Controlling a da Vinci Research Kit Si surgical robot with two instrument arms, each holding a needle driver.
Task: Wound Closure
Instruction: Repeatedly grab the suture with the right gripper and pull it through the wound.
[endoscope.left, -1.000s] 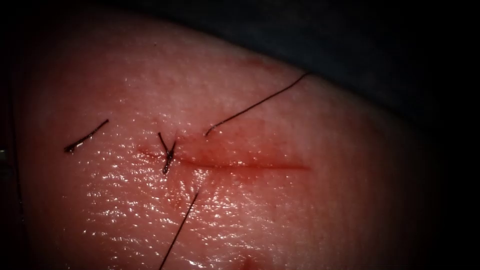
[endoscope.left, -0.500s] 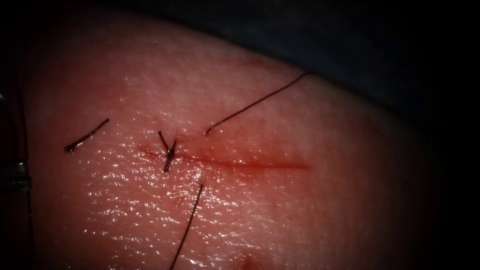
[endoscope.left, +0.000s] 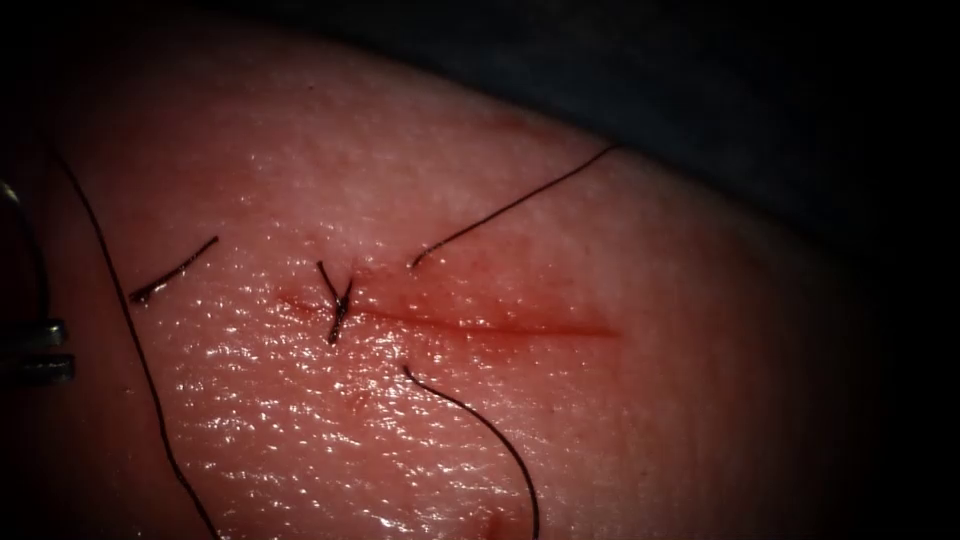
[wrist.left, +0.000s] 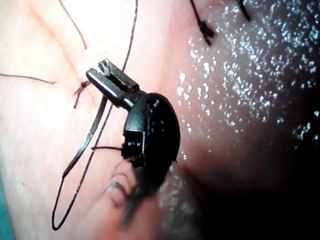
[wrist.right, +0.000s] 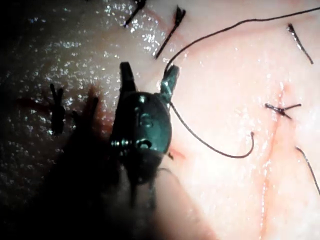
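Endoscope: I'm seeing one tied stitch (endoscope.left: 336, 308) at the cut's (endoscope.left: 480, 328) left end. A second thread (endoscope.left: 478, 428) is crossing it untied, and the right stretch is a thin line. My left tool (endoscope.left: 50, 348) is waiting at the tissue's (endoscope.left: 620, 430) left edge.

Left wrist: its jaws are pinching the needle (wrist.left: 86, 137) near one end, clear of tissue.

Right wrist: the right tool (wrist.right: 147, 77) is standing spread, holding nothing.

Glare speckles the wet tissue (endoscope.left: 300, 420) centrally, edges fall into darkness, and each tool casts a heavy shadow
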